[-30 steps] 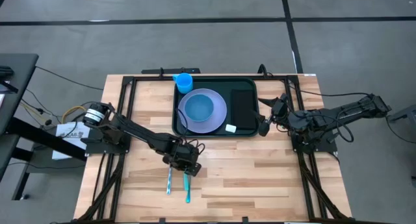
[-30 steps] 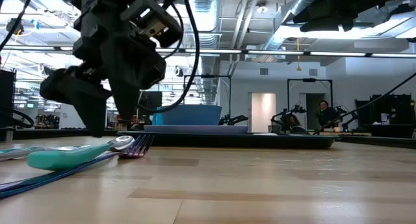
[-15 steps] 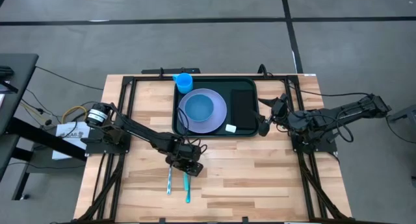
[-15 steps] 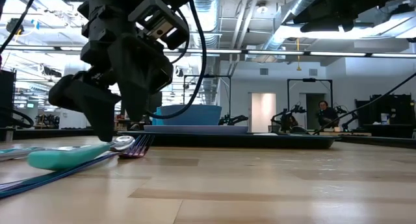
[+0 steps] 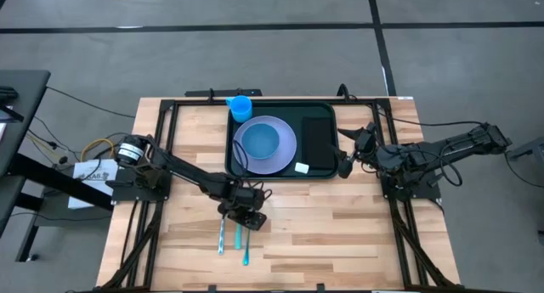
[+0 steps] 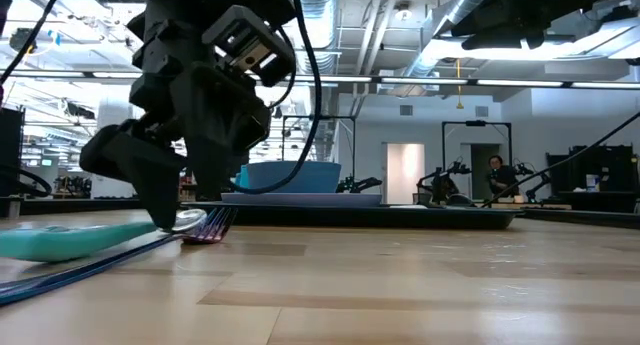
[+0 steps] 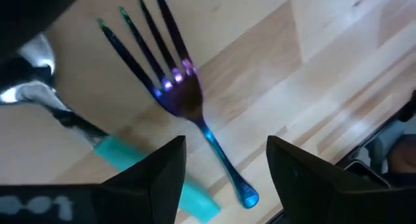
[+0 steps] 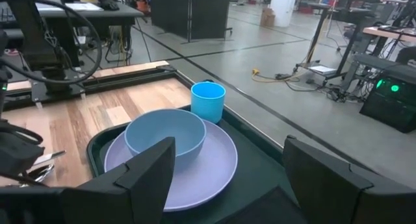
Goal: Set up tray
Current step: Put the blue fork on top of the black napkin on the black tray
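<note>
The dark tray [image 5: 280, 178] sits at the table's far middle. It carries a lilac plate [image 5: 287, 153] with a blue bowl [image 5: 259, 140], a blue cup [image 5: 240, 106] and a black napkin [image 5: 319, 140]. An iridescent blue fork [image 5: 221, 235] and a teal-handled spoon [image 5: 244, 247] lie flat on the wood near the tray. My left gripper [image 5: 242, 216] is low over their heads and open; the fork's handle [image 7: 218, 149] lies between its fingers. My right gripper [image 5: 344, 164] hovers open at the tray's right rim. My left gripper comes from above, pointing down. One finger [image 6: 160, 200] stands down at the spoon's neck [image 7: 71, 120], beside its metal bowl [image 6: 190, 220]; it seems to push the spoon with its tip. The spoon lies flat on the table. The fork is untouched between the fingers.
A small white scrap [image 5: 302, 167] lies on the tray by the napkin. Black frame rails [image 5: 161, 149] run along both table sides. Bare wood [image 5: 340, 233] stretches across the near right of the table.
My left gripper has sunk toward the table over the cutlery heads and moved a little toward the spoon. The spoon's teal handle has slid along the table toward the left edge. The fork has stayed put.
</note>
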You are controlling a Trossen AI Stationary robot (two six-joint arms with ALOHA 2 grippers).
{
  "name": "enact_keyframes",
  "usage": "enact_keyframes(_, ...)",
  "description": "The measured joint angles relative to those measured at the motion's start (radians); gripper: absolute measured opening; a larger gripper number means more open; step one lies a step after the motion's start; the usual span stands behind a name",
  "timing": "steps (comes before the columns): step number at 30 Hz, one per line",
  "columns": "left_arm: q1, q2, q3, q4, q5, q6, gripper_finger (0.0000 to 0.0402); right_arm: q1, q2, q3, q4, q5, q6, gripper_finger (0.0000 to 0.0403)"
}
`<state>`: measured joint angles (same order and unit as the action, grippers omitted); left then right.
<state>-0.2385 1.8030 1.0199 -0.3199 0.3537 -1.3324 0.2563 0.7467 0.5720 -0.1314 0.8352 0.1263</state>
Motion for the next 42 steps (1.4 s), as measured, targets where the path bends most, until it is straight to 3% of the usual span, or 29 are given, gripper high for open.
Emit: enact_keyframes(42,0.051,0.031,0.004,-0.012,0.064,0.121,0.0202,-0.004,0.000,0.000,0.013,0.000,0.005,0.0275)
